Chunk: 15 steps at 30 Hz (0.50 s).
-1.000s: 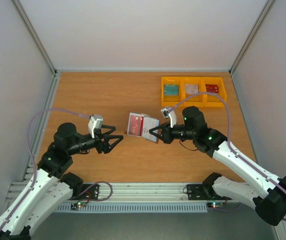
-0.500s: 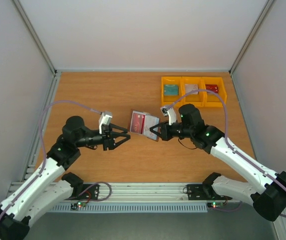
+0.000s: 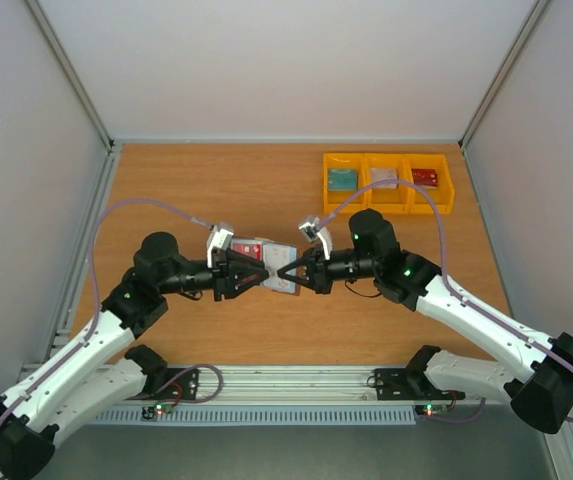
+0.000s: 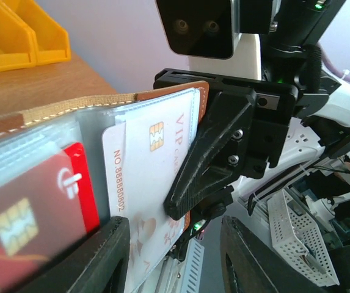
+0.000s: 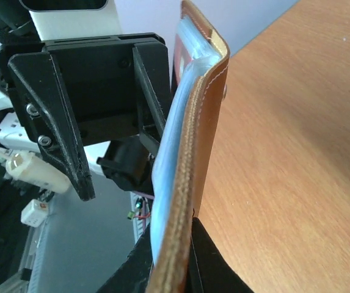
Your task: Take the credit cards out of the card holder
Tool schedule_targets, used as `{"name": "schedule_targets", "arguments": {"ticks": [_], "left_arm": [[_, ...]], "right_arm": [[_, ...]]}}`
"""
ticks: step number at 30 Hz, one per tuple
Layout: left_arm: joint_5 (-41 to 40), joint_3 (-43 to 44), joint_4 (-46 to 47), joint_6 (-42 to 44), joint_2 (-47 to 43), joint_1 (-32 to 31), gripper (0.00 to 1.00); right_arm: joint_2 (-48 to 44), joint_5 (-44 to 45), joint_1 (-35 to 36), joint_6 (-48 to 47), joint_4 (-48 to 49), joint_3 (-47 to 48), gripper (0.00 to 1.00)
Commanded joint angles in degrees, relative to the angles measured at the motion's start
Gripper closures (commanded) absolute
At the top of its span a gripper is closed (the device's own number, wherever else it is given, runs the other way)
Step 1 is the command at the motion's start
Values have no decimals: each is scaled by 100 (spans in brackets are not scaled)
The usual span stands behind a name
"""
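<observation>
The brown card holder [image 3: 280,262] hangs open above the table, with my right gripper [image 3: 288,272] shut on its right edge. In the right wrist view the holder [image 5: 194,159] stands edge-on between my right gripper's [image 5: 173,247] jaws. Its clear pockets hold two credit cards, a red card [image 4: 37,207] and a white card [image 4: 143,177]. My left gripper [image 3: 253,274] faces the holder from the left, and its jaws stand apart. In the left wrist view the white card's lower corner lies between the left gripper's [image 4: 173,224] fingers, beside the left one.
Three joined yellow bins [image 3: 406,203] sit at the back right of the wooden table, with a teal, a whitish and a red card in them. They also show as yellow bins [image 4: 16,36] in the left wrist view. White walls enclose the table.
My left arm has reached right up to the holder while its jaws narrowed. My right arm has carried the holder a little left toward it.
</observation>
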Motion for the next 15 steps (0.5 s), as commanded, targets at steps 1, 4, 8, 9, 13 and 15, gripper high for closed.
{"name": "schedule_targets", "arguments": {"ticks": [1,4,8,9,13,15], "left_arm": [[-128,-160,116,-155,-102,22,58],[-118,-182,67,-151,-133,63,59],[-62,-176,-115,-153,-223,135,59],[-64,-176,-178,-141,-240,161,59],[-55,-192,-99,-148,-248,223,59],[102,-232,195,-112,-215,218,59]], "right_arm": [[-268,-970,79,-167,799,21,99],[-313,-1060,73,-273,671,79,99],[-492,-1086,74,-479,517,96,99],[-537,-1081,79,-554,456,113,99],[-597,-1154,75,-674,193,206,99],[-553,-1225,79,-622,232,205,99]]}}
